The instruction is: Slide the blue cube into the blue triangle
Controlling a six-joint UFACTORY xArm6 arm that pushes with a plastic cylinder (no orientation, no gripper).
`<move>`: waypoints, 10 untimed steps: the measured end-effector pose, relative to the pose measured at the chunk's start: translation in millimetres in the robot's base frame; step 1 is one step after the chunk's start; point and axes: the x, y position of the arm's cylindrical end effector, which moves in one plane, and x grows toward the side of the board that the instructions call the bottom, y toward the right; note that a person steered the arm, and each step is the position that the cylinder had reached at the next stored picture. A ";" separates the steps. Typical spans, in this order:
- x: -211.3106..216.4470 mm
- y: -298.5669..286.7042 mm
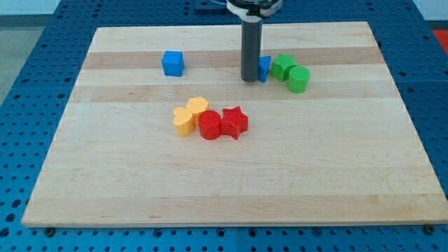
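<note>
The blue cube (172,63) sits on the wooden board (105,175) at the upper left of centre. The blue triangle (264,68) lies at the upper middle, partly hidden behind my rod. My tip (250,79) rests on the board right against the triangle's left side. The cube is well to the left of my tip, with bare board between them.
A green star-like block (282,66) touches the triangle's right side, with a green cylinder (299,79) next to it. In the middle lie a yellow heart (183,121), a yellow hexagon (198,107), a red cylinder (209,125) and a red star (234,122), bunched together.
</note>
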 end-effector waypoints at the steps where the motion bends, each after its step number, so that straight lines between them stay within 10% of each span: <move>1: 0.3 -39.2; 4: -7.5 -180.2; 10: -38.8 -162.5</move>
